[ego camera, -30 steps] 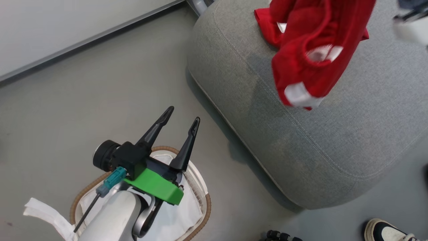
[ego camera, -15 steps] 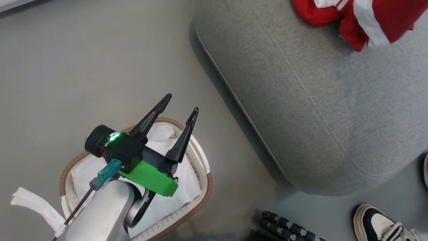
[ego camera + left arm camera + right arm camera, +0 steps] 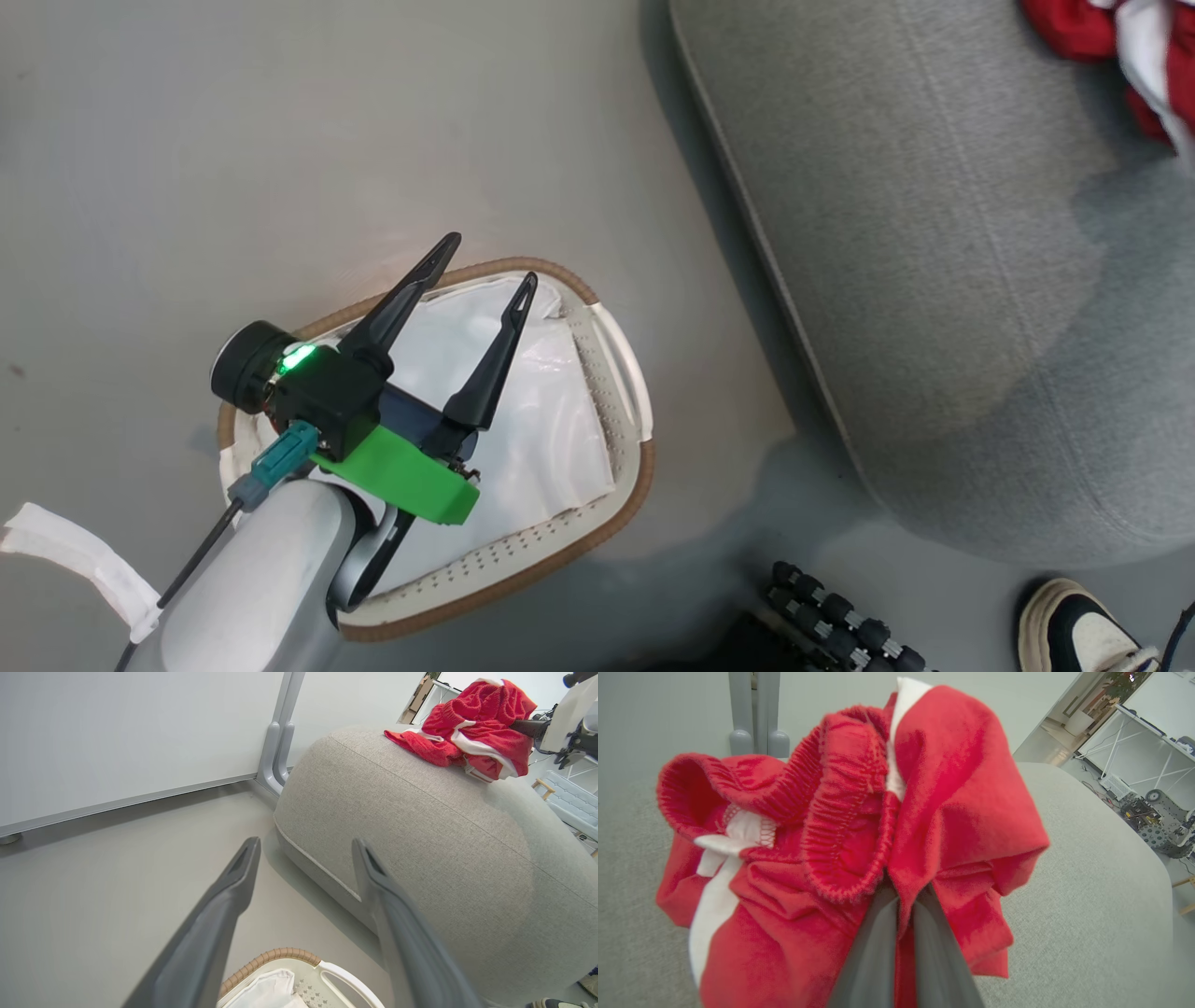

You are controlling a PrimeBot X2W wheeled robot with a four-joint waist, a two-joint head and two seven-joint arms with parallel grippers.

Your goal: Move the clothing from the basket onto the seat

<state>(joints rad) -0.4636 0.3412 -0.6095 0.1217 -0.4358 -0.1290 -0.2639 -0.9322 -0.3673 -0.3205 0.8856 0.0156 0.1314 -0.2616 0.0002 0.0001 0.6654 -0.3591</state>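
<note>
left forearm (image 3: 271, 579): pale, angled up from near left | left pincer (image 3: 492, 260): fingers spread wide, empty, pointing far-right | right pincer (image 3: 903, 893): fingers pressed together, clamped on clothing (image 3: 966, 812)

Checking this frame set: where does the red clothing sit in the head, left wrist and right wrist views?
Head view: the clothing is at the top right corner, over the seat.
Left wrist view: upper right, heaped on the seat's top.
Right wrist view: centre, bunched around the right gripper, which is closed on it.
Shared landmark: the grey seat beneath it in all three.
</note>
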